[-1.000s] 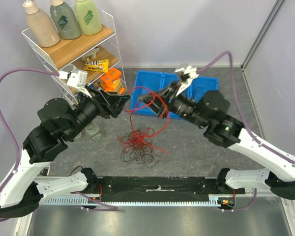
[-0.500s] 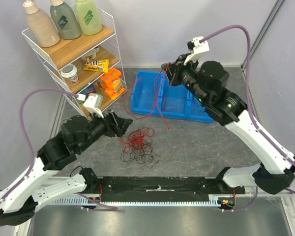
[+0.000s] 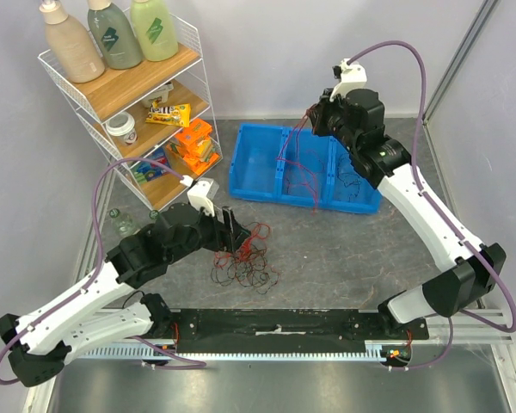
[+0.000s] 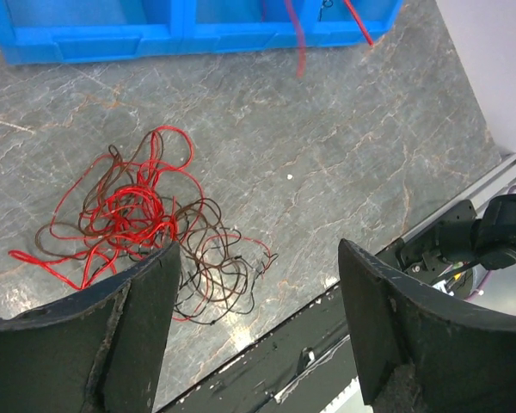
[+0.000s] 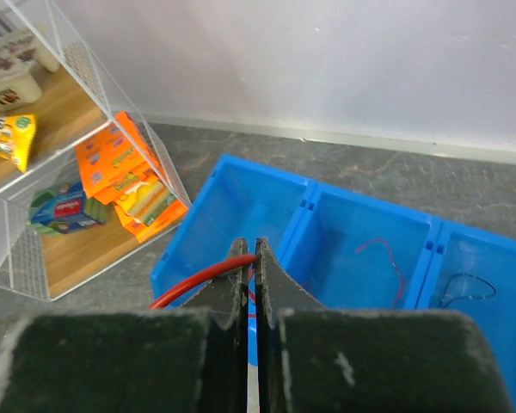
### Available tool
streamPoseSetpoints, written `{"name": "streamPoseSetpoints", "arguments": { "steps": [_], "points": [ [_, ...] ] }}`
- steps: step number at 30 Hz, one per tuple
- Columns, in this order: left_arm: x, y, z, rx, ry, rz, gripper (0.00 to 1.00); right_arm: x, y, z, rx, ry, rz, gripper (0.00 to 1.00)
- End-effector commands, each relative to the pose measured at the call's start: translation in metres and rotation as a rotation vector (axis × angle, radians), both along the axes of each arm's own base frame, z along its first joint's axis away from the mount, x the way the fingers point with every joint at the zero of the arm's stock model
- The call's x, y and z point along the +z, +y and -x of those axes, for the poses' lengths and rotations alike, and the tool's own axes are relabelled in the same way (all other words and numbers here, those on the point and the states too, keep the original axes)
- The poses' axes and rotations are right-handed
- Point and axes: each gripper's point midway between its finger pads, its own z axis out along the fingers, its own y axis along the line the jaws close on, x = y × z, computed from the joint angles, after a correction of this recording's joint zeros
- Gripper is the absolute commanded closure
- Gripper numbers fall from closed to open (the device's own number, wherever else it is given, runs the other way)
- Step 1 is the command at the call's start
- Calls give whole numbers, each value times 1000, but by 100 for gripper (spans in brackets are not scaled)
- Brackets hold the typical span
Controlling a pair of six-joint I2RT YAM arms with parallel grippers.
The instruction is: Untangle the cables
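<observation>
A loose tangle of red and black cables [image 3: 241,254] lies on the grey table in front of the blue bin [image 3: 256,194]. The left wrist view shows the same tangle [image 4: 146,224] just beyond the left finger. My left gripper [image 3: 231,229] hangs over the tangle's far-left edge, open, with nothing between its fingers [image 4: 256,249]. My right gripper [image 3: 314,120] is raised above the bin and shut on a single red cable [image 5: 198,280]. That cable [image 3: 281,155] hangs down from the gripper [image 5: 250,249] into the bin.
A wire shelf [image 3: 129,82] with bottles and snack packs stands back left. The bin [image 5: 189,232] holds a thin red wire [image 5: 387,258] in its middle compartment and a black one [image 5: 464,288] in the right. A black rail [image 3: 275,323] runs along the near edge.
My right gripper has come down and swung back over the bin, carrying the red cable clear of the tangle. My left gripper has opened a little more and dropped toward the tangle.
</observation>
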Motion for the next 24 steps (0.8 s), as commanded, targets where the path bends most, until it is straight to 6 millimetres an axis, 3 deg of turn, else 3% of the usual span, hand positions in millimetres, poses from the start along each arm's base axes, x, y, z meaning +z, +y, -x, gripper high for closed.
{"name": "streamPoseSetpoints", "arguments": {
  "steps": [1,7,14,18,24],
  "points": [
    [16,-10,-7,1,-45,72,22,49,-8,-7,7,-130,-58,100],
    [16,-4,-5,12,-55,71,25,23,-30,-34,-91,-115,22,100],
    [9,2,-4,39,-43,73,26,12,-44,-73,-147,-118,72,100],
    [-3,-1,-4,38,-12,56,25,-25,-36,-84,-116,-57,124,100],
    [-19,-7,-5,35,18,53,25,-121,-3,-70,42,109,60,100]
  ]
}}
